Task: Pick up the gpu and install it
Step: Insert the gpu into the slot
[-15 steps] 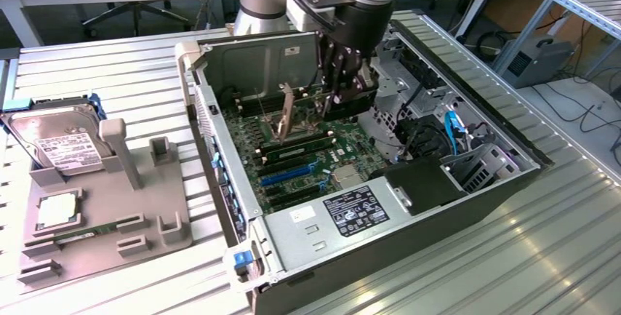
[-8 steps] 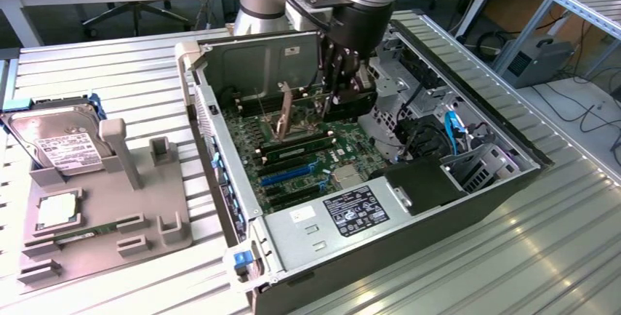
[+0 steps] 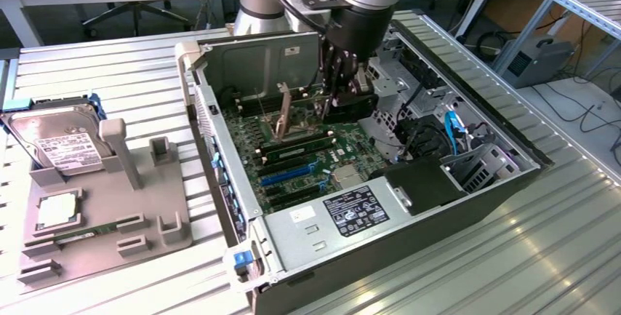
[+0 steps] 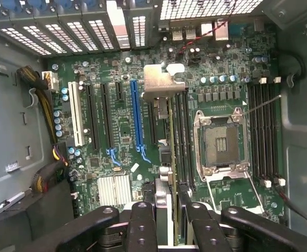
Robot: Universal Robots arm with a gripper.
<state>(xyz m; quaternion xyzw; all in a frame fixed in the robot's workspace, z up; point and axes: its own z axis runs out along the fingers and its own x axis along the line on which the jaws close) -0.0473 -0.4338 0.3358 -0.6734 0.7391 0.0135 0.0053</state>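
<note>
The gripper (image 3: pixel 342 91) hung inside the open computer case (image 3: pixel 505 184), its fingers (image 4: pixel 143 220) partly closed on the gpu (image 4: pixel 163 105), which they held edge-on above the motherboard (image 4: pixel 116 131). In the wrist view the card's silvery end bracket (image 4: pixel 162 81) sat toward twelve o'clock, near the rear slot grilles (image 4: pixel 69 31), with the blue expansion slot (image 4: pixel 136 115) just beside it at nine o'clock and the empty processor socket (image 4: pixel 221 139) at three o'clock. To seat it well, I judged the card's edge should be kept parallel to its slot and the bracket lined up with the rear opening, pressing straight down without tilt. Outside the case, the hard drive (image 3: pixel 58 144) rested on the grey fixture (image 3: pixel 107 213).
</note>
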